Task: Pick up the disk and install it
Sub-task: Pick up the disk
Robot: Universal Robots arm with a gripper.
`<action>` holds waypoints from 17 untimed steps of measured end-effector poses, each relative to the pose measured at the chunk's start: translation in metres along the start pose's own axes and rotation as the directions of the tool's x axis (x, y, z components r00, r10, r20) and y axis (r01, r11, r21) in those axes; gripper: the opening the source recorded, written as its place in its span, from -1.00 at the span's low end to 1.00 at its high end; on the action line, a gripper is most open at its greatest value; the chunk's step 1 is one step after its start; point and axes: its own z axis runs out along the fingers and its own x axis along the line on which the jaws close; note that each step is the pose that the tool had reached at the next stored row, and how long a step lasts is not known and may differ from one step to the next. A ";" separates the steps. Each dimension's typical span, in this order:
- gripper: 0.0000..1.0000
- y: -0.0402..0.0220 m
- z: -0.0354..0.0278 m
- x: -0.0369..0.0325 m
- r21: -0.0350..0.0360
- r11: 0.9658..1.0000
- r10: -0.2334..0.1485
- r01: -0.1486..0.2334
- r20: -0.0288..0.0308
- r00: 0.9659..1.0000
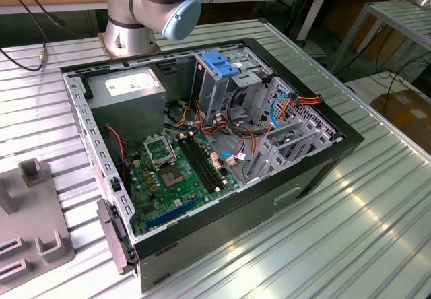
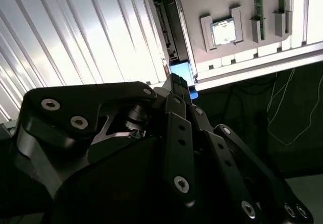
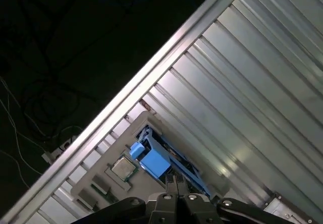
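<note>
The disk point(image 3: 154, 159) stands on edge in a slot of a pale grey holder plate point(image 3: 132, 131) on the ribbed metal table; its bright blue frame is what shows. In the second wrist view the disk point(image 2: 182, 73) shows its blue end and dark edge beside the plate point(image 2: 212, 2). My gripper point(image 3: 177, 179) hangs above the disk, its black fingertips pressed together with nothing between them. In the second wrist view the gripper point(image 2: 176, 82) points down at the blue end.
An open computer case point(image 1: 316, 171) lies on the table with its green board, cables and a grey metal cage point(image 1: 283, 144); a blue handle piece point(image 1: 219, 63) tops another cage. A processor chip point(image 2: 222, 33) sits in the holder plate. The table edge point(image 3: 151, 77) runs close to the plate.
</note>
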 end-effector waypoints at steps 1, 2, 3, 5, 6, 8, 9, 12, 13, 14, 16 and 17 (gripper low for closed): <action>-0.80 0.0000 0.0000 0.0000 -0.001 1.000 -0.022 0.022 0.001 1.000; -0.80 0.0000 0.0000 0.0000 -0.001 0.999 -0.041 0.041 0.002 0.999; -0.80 0.0000 0.0000 0.0000 -0.002 0.998 -0.060 0.060 0.003 0.998; -0.80 0.0000 0.0000 0.0000 -0.003 0.995 -0.096 0.096 0.004 0.995; -0.80 0.0000 0.0000 0.0000 -0.003 0.994 -0.114 0.114 0.005 0.994; -0.80 0.0000 0.0000 0.0000 -0.004 0.989 -0.150 0.150 0.006 0.989; -0.80 0.0000 0.0001 0.0000 -0.005 0.985 -0.172 0.172 0.007 0.985; -0.80 0.0000 0.0002 0.0000 -0.006 0.968 -0.252 0.252 0.011 0.968; -0.80 0.0000 0.0002 0.0000 -0.007 0.958 -0.286 0.286 0.013 0.958; -0.80 0.0005 0.0002 0.0007 -0.007 0.952 -0.307 0.307 0.014 0.952; -0.80 0.0028 0.0001 0.0029 -0.009 0.950 -0.312 0.312 0.014 0.950; -0.80 0.0041 0.0004 0.0042 -0.010 0.948 -0.318 0.318 0.013 0.948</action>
